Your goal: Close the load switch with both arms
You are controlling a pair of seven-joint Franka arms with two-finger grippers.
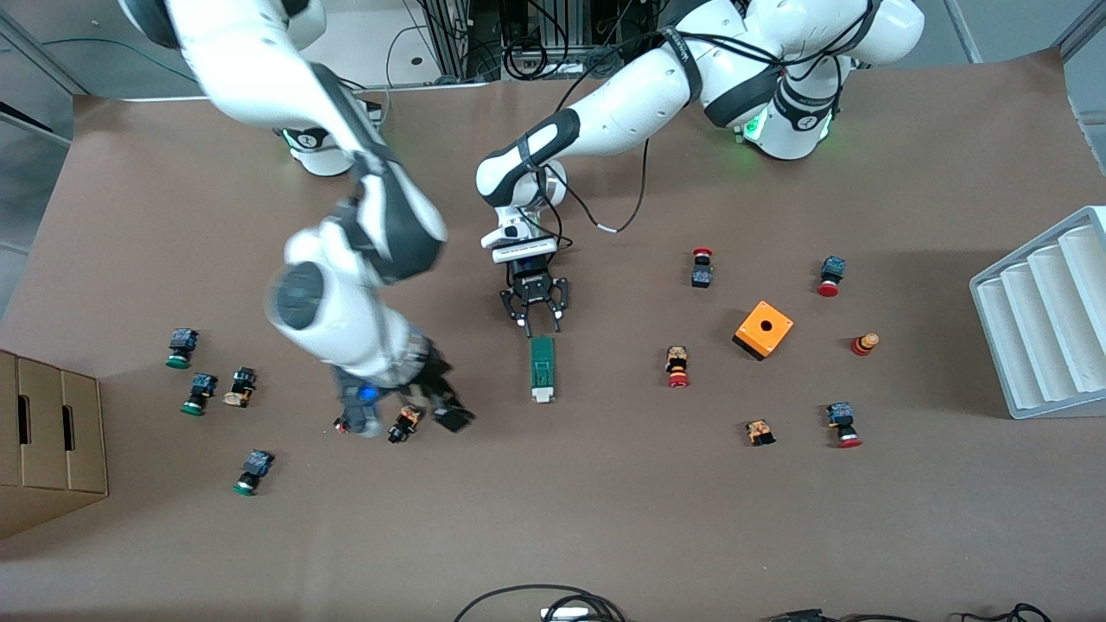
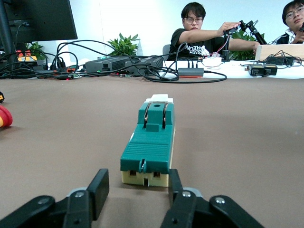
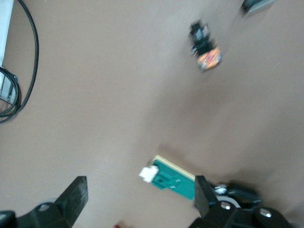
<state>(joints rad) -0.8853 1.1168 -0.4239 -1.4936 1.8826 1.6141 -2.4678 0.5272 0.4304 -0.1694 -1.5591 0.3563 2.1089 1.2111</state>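
A: See the right gripper (image 1: 441,406)? It hangs over the surface (image 1: 605,518) above a little orange-and-black button (image 1: 403,423), toward the right arm's end from the switch (image 1: 542,369). Its jaws are spread wide, pinching nothing.

B: And the switch lies flat mid-surface, white lever end nearest the front camera. The left gripper (image 1: 534,321) sits low at its other end, just short of it.

A: Its jaws are parted a little, one finger to each side of the cream base, though I doubt either is touching. From its wrist camera the switch (image 2: 149,142) runs straight away between the fingers (image 2: 97,187).

B: So if the body needs steadying, I'd want those fingers squeezed squarely on the base first, not on the green top, or it'll skate across the paper.

A: Agreed. Then the right one comes in over the lever (image 3: 148,173) and pushes along the length toward the held end, not sideways. Slowly; that piece is small.

B: It should clear that button on its way, too.

A: Any writing on the thing?

B: None I can read. No label on the orange box (image 1: 764,329) either. One person in the wrist view wears a shirt with white lettering, too small to make out.
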